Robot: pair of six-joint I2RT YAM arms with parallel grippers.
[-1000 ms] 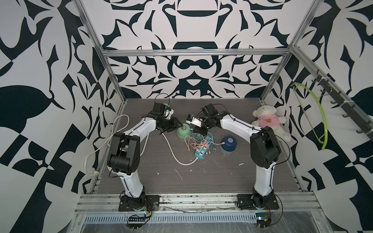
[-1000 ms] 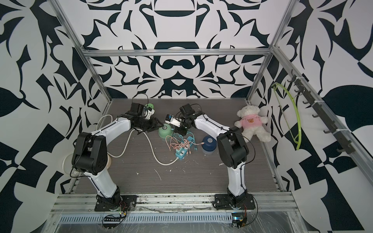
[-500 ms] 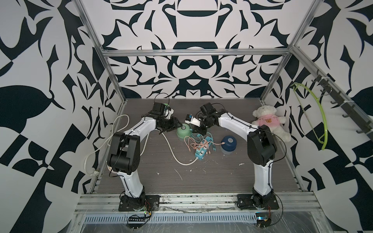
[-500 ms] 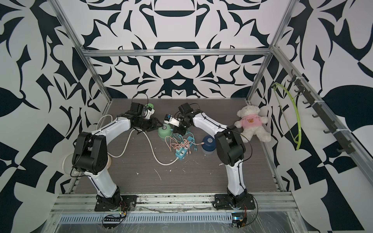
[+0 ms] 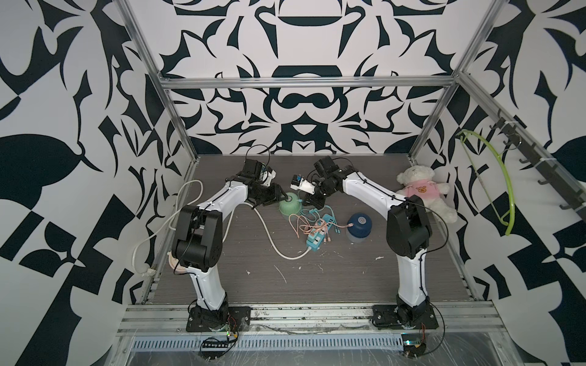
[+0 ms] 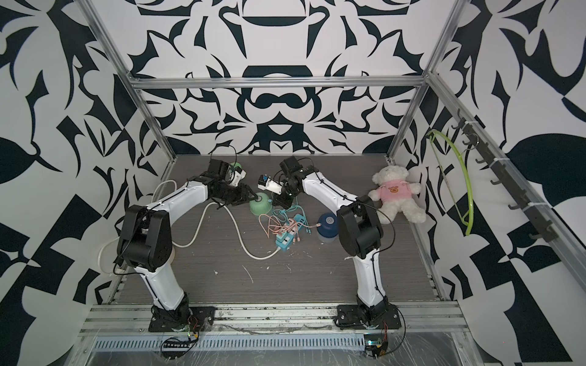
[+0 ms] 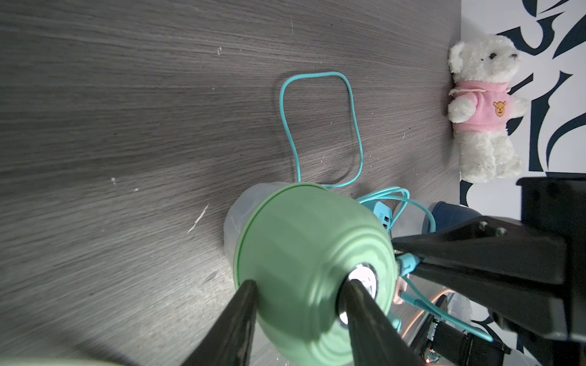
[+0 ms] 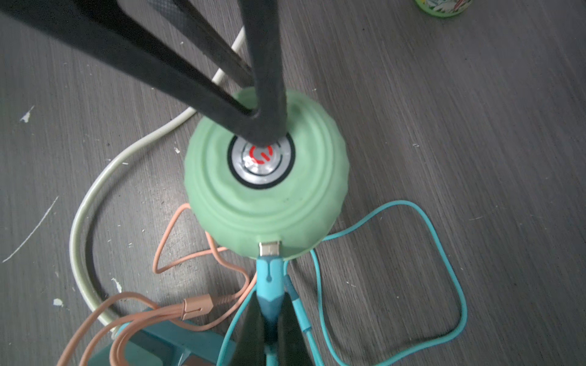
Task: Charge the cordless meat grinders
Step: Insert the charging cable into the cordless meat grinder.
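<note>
The mint green grinder [image 8: 266, 196] stands mid-table between both arms, its button symbol red. The teal plug [image 8: 269, 253] sits at its port, metal partly showing, pinched in the closed right gripper [image 8: 269, 302]. The left gripper [image 7: 298, 286] rests on the dome. This hookup looks nearly done. Whether the dark blue grinder [image 5: 360, 221], standing apart, is plugged in cannot be told

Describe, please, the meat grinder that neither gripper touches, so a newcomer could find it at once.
Start at the white teddy bear by the right wall. Inward of it, beside the teal power strip, stands the dark blue grinder. Its neighbour, the mint green grinder, is touched by the left gripper and meets the teal plug in the right gripper; no gripper touches this navy one.
</note>
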